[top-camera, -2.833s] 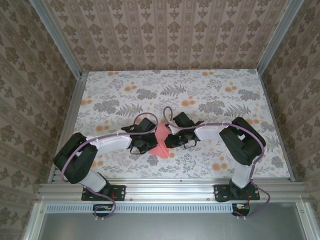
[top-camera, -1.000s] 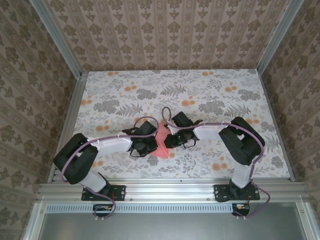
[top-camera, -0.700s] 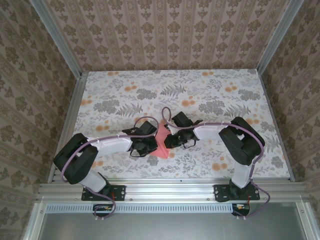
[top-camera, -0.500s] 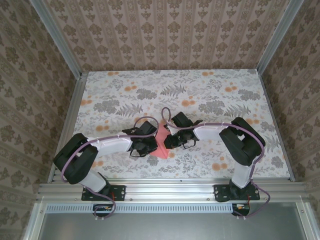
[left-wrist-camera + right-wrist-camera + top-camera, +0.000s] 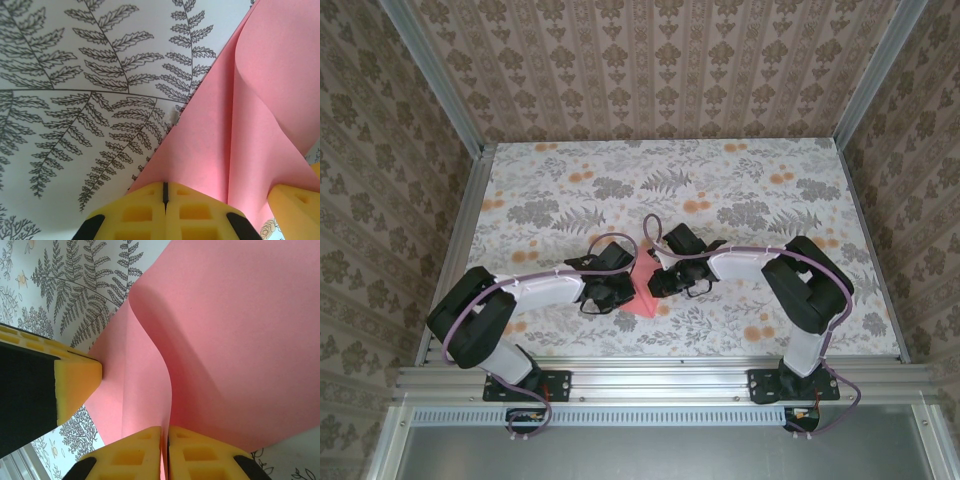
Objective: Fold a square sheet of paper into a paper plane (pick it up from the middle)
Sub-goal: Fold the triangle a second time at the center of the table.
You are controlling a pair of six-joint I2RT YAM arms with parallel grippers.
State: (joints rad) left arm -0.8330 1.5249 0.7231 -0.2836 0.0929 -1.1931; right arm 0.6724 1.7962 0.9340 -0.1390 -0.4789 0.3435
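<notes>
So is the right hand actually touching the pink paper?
Touching. The right wrist view shows the pink paper running between the right hand's slightly open yellow fingers.

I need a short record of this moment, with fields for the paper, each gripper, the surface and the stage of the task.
paper: salmon-pink sheet of paper, partly flat on the table, partly lifted in a curved bulge
left gripper: shut, jaws set at the sheet's edge; whether it pinches the sheet cannot be told
right gripper: slightly open, with the sheet running between its jaws
table: fern and flower print
stage: sheet bent between both grippers, not yet a pointed plane
</notes>
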